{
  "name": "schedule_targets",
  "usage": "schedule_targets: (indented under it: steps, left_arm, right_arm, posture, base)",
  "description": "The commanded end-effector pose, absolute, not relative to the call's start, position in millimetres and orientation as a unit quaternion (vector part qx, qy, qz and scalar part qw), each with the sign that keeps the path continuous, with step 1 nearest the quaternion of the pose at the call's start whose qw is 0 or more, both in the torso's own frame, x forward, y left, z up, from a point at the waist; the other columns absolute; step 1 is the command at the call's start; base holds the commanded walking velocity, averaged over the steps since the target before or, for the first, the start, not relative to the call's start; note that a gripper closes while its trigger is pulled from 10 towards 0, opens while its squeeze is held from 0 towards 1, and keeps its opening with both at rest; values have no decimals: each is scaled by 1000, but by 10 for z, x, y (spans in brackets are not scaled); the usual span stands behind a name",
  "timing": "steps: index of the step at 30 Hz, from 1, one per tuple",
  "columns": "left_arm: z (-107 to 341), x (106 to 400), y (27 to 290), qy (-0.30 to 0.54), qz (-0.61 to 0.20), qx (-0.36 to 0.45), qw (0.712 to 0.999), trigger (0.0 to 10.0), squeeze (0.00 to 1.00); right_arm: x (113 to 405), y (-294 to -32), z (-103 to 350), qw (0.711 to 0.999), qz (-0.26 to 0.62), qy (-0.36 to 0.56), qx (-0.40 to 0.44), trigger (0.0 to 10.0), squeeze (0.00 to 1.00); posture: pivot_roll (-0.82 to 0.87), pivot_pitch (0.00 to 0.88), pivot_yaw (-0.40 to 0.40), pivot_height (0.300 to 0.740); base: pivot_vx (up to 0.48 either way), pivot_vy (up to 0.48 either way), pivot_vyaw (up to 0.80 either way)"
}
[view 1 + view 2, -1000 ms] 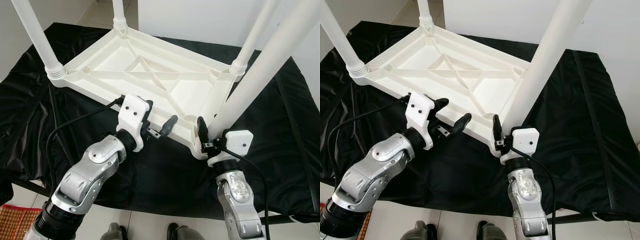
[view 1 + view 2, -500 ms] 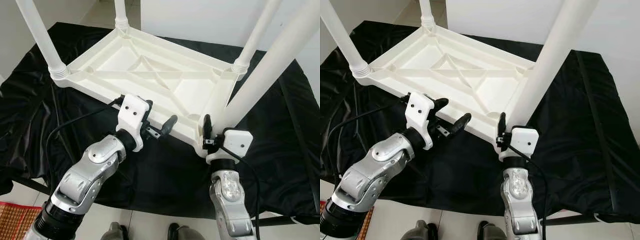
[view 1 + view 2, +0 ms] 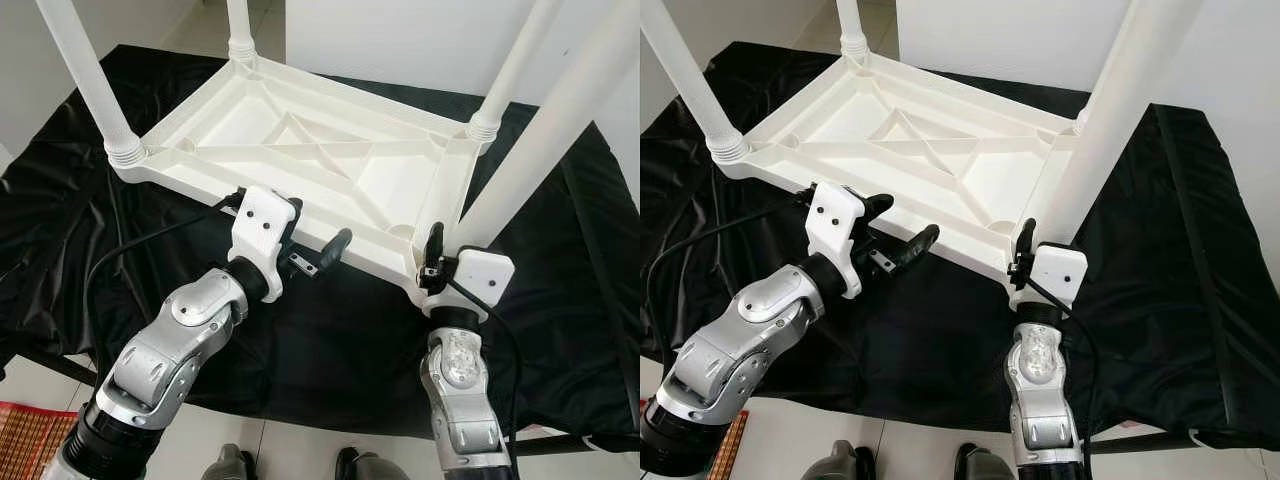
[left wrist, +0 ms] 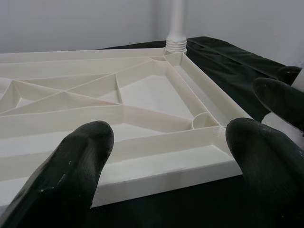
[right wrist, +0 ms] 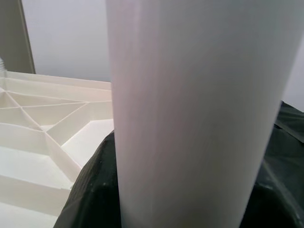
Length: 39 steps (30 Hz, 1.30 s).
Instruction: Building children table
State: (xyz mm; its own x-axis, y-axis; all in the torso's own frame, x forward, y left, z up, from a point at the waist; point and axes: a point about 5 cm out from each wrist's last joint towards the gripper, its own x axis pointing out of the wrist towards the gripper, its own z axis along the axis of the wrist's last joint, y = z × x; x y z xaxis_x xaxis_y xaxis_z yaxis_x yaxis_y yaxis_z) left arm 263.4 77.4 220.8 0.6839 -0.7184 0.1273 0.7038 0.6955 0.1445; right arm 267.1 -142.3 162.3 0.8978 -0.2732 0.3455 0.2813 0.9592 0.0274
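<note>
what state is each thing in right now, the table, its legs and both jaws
table top: upside down on the black cloth
three legs: standing in their corner sockets
fourth leg: held at the near right corner
left gripper: jaws open, at the near edge
right gripper: shut on the fourth leg

A white plastic table [image 3: 300, 150] lies upside down on a black cloth [image 3: 60, 220], its ribbed underside facing up. Three legs stand in its corners: one at 10 o'clock [image 3: 85, 75], one at 12 o'clock [image 3: 238, 25], one at 2 o'clock [image 3: 510, 65]. A fourth leg [image 3: 545, 130] leans from the 1 o'clock corner of the picture down to the table corner at 4 o'clock. The right gripper [image 3: 437, 262] is at the foot of this leg; one black finger [image 3: 433, 243] lies against it, and the other finger is hidden. The left gripper [image 3: 290, 235] is at the near edge of the table with its fingers spread, one at the rim and one in front of it. At 7 o'clock a woven mat [image 3: 25, 440] lies on the tiled floor [image 3: 300, 450].
</note>
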Motion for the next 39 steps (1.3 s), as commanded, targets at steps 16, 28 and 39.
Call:
schedule_targets:
  steps: [16, 28, 39]
  left_arm:
    - [2205, 2555, 734, -84, -436, 51, 895, 10000, 0]
    - [2197, 2545, 727, -83, -438, 50, 894, 10000, 0]
    - [2197, 2547, 716, -84, -435, 46, 895, 10000, 0]
  right_arm:
    - [2733, -1636, 1172, 973, -223, -30, 53, 10000, 0]
    - [2750, -1704, 1166, 962, -260, 1, 81, 10000, 0]
    - [2812, -1787, 1207, 951, -302, 4, 62, 10000, 0]
  posture:
    - [92, 179, 7, 740]
    - [88, 180, 6, 740]
    - [88, 194, -3, 740]
  base:
    - [0, 0, 0]
    - [0, 0, 0]
    - [0, 0, 0]
